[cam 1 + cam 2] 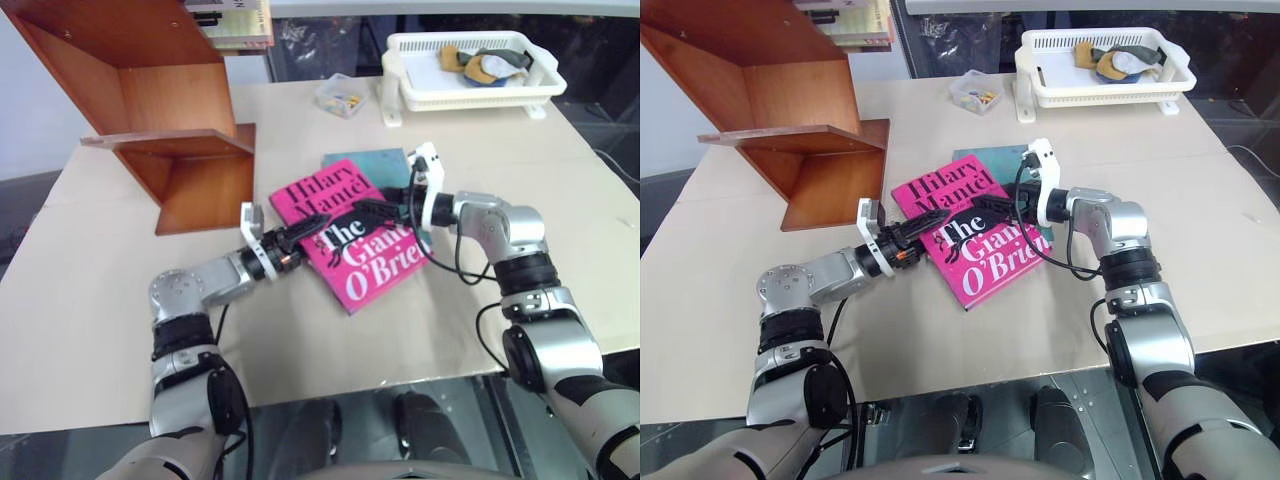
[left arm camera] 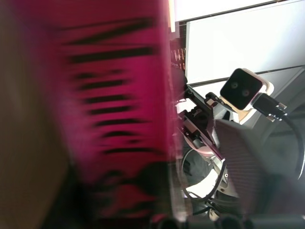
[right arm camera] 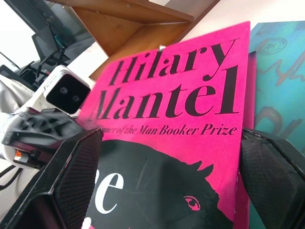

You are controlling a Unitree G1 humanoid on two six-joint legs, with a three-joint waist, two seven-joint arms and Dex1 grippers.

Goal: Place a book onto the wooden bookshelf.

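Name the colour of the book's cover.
Bright pink book, black and white lettering; clearest in the right wrist view.

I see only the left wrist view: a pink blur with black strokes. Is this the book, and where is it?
Observer: Yes, it is the pink book. It is held up off the table, with its far corner over a teal book.
Operator: Where is the right hand?
Observer: The right hand reaches over the cover from the book's right side, with its jaws open.
Operator: And the bookshelf?
Observer: The wooden bookshelf stands at the far left of the table, apart from the book.
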